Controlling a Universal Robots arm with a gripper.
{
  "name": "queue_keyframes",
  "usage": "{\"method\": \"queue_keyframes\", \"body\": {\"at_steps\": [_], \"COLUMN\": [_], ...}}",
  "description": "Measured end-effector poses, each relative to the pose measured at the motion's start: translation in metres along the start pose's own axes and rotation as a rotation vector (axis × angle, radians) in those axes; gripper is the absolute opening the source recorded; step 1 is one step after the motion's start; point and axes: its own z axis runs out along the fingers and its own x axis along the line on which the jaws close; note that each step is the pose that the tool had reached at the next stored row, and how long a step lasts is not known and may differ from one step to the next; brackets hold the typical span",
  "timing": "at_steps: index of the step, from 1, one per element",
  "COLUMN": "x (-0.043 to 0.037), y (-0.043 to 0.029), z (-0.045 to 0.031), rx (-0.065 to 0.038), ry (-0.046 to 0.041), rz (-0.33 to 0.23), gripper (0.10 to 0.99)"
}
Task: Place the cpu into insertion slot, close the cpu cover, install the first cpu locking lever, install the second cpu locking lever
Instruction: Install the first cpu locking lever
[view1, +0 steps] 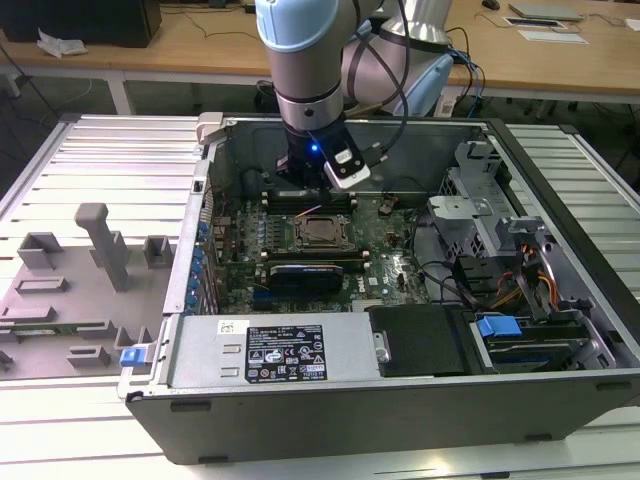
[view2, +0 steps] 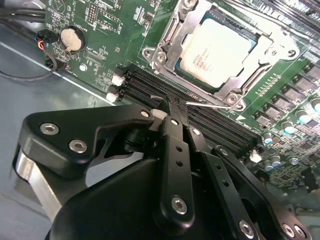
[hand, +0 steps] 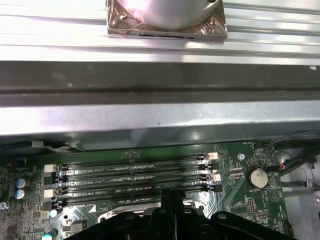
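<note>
Closed hand (view2: 167, 107), cpu (view2: 215, 52) just beyond, framed by cpu cover (view2: 168, 44)

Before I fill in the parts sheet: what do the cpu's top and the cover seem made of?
The cpu top looks like metal, matte silvery-beige with a soft, even sheen. The cover is probably stamped steel: bright silver-grey, with glinting edges and bends.
</note>
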Motion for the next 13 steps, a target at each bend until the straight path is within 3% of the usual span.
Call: {"method": "queue_keyframes", "body": {"at_steps": [4, 8, 13], "x": [0.0002, 0.0002, 0.0012], "y": [0.002, 0.002, 0.0014], "z": [0.0007, 0.0006, 0.0032], "rx": [0.008, 0.008, 0.009], "ry": [-0.0017, -0.0017, -0.0219], "rz": [0.004, 0.004, -0.001], "gripper": [0.106, 0.106, 0.106]}}
